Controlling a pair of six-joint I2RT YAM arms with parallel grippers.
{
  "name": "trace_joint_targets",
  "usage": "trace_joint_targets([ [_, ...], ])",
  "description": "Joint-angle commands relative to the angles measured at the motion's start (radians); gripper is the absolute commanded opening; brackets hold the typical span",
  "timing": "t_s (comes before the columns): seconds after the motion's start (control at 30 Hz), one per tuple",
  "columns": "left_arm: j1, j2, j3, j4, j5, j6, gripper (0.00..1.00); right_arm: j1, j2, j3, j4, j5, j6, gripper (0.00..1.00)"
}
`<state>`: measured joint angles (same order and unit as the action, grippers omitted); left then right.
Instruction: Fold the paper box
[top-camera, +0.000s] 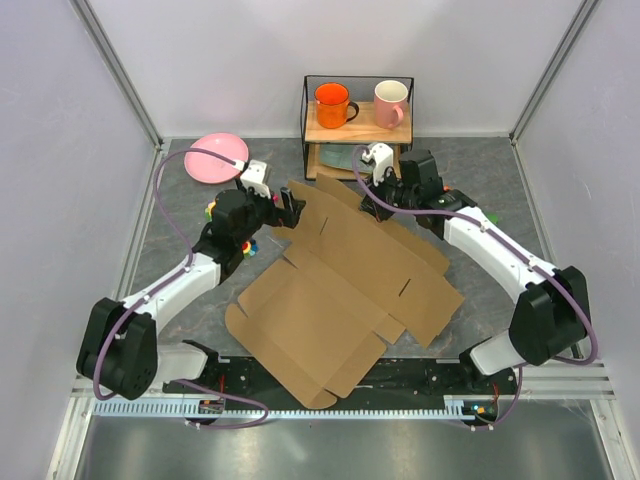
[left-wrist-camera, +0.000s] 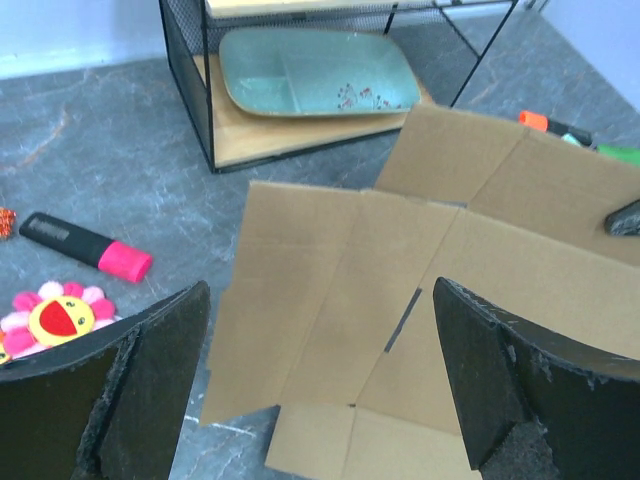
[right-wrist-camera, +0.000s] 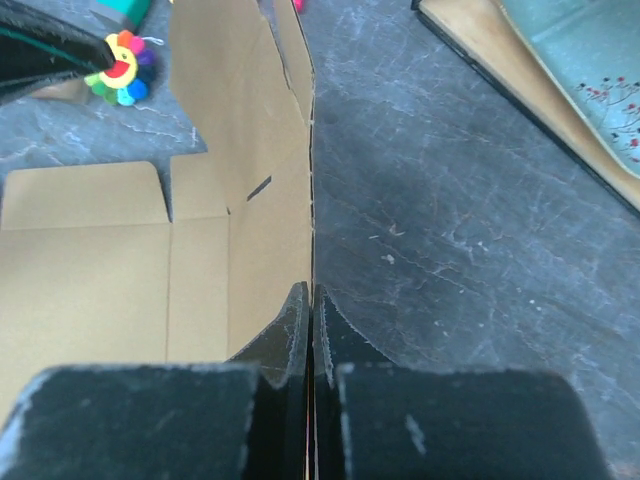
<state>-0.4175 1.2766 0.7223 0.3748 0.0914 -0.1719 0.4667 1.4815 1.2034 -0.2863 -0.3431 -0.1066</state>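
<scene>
We have the paper box mid-table with its far panel lifted, reaching toward the near edge. Our right gripper is pinched tight on its far-right flap edge, and the left gripper hangs wide open over the far-left flap. We should keep raising the pinched flap along its crease while the left presses the panel down.

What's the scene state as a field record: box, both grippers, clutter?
box: brown corrugated cardboard paper box, unfolded, spread on the grey table with its far panel lifted
left gripper: open, over a box flap, holding nothing
right gripper: shut, pinching a box flap's edge
clutter: black wire rack with orange mug, pink mug, teal tray; pink plate; pink highlighter
</scene>
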Motion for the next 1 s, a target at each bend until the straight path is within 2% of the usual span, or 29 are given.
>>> trace_joint_targets([
  [0.0,0.037,-0.016,0.043,0.088,0.122,-0.057,1.00,-0.036,0.014,0.058,-0.014,-0.126,0.087,0.00],
  [0.27,0.083,-0.002,0.022,0.222,0.278,-0.095,1.00,-0.118,0.074,0.047,0.007,-0.338,0.266,0.00],
  [0.37,0.097,0.030,0.031,0.240,0.347,-0.100,1.00,-0.134,0.076,0.022,0.038,-0.364,0.304,0.00],
  [0.47,0.102,0.058,0.045,0.242,0.392,-0.101,1.00,-0.135,0.042,-0.010,0.067,-0.361,0.314,0.00],
  [0.6,0.105,0.124,0.092,0.231,0.467,-0.100,1.00,-0.116,0.004,0.004,0.012,-0.298,0.237,0.00],
  [0.87,0.106,0.202,0.163,0.282,0.525,-0.124,1.00,-0.033,-0.029,-0.010,-0.056,-0.194,0.180,0.00],
  [0.97,0.106,0.247,0.213,0.228,0.539,-0.091,0.99,-0.023,-0.023,-0.004,-0.059,-0.188,0.177,0.00],
])
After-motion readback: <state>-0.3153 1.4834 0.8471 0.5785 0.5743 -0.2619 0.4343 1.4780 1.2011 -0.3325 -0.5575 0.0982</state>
